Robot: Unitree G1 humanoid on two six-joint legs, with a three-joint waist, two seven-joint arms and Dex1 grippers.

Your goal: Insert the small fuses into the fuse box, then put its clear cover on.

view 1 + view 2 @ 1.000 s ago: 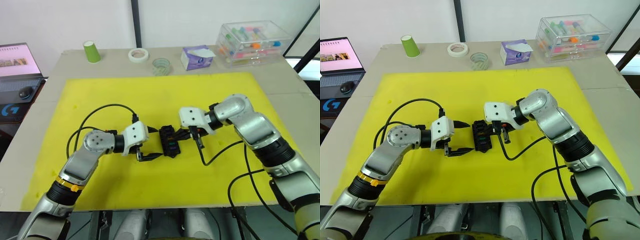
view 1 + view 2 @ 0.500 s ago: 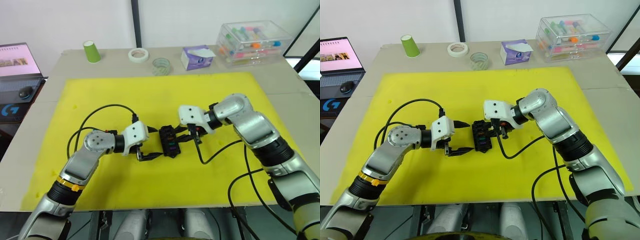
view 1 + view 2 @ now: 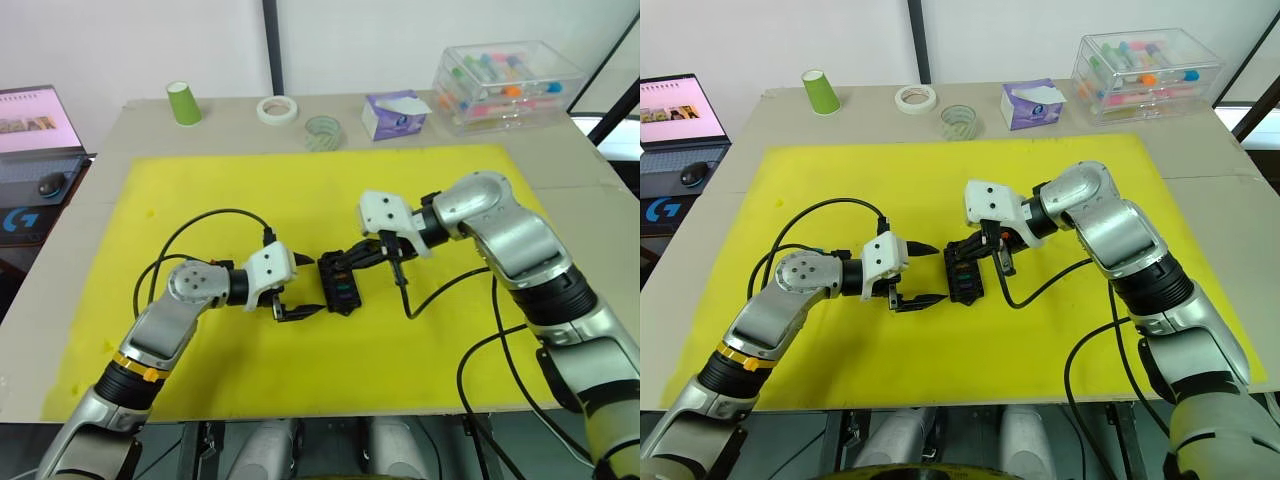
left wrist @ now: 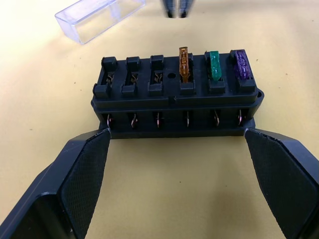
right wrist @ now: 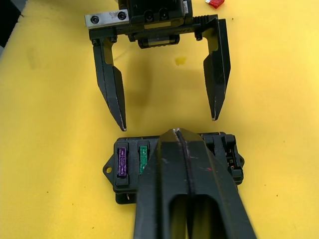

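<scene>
Three fuses in, three slots empty

Right claw (image 3: pixel 982 245), pressed together, has lifted over the box (image 4: pixel 175 94) (orange fuse (image 4: pixel 183 64) seated?); left claw (image 3: pixel 300 286) stays spread beside it.

A: We have the fuse box (image 4: pixel 175 97) lying on the yellow surface (image 4: pixel 164 189), just ahead of the left gripper (image 4: pixel 175 164)'s two black fingers (image 4: pixel 82 172), which stand wide apart, along one long side of it. We can't tell whether either touches.

B: Slots?

A: We count six in the top row. Three hold fuses side by side: an orange fuse (image 4: pixel 184 63), a green fuse (image 4: pixel 214 65), a purple fuse (image 4: pixel 240 64). The other three show bare metal clips.

B: Beyond the box?

A: The clear cover (image 4: pixel 97 18) lies on the mat, apart from the block. Beside it we see the right gripper (image 4: pixel 175 7)'s tips pressed together.
</scene>
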